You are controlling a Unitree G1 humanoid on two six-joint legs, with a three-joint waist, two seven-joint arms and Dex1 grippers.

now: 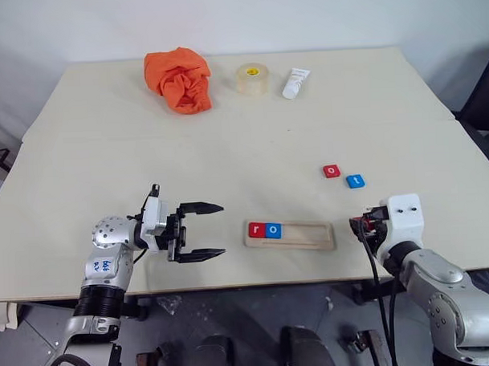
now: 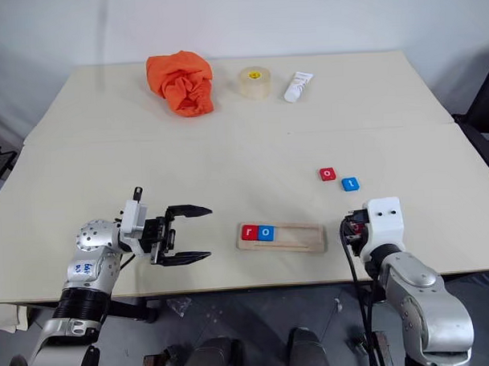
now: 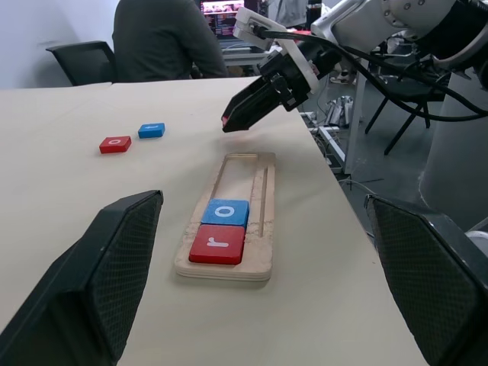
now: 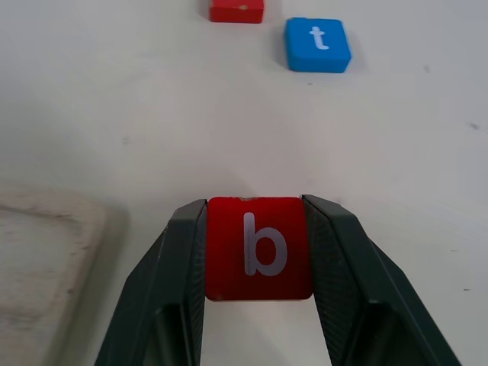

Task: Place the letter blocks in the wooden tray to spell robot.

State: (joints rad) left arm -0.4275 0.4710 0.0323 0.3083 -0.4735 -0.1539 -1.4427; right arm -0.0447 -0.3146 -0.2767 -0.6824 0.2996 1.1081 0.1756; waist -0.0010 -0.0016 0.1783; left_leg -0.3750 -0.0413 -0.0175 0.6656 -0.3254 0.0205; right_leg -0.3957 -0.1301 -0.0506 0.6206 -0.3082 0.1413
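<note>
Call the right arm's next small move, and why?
Probably carry the red b block, clamped in the right gripper, over to the wooden tray and down beside the blue o. The red r and that o fill the first two places; the third is free.

The left tool [image 1: 204, 231] lies level just left of the wooden tray [image 1: 311, 243], pointing along the worktop toward the tray's near end, its two black fingers [image 1: 199, 208] spread wide with nothing between them. The left wrist is bent so the forearm rises from below the worktop edge. The right tool [image 3: 242, 114] hangs just off the tray's right end, tilted slightly downward, its fingers [image 4: 179, 259] pressed on either side of a red b block [image 4: 259, 248]
</note>
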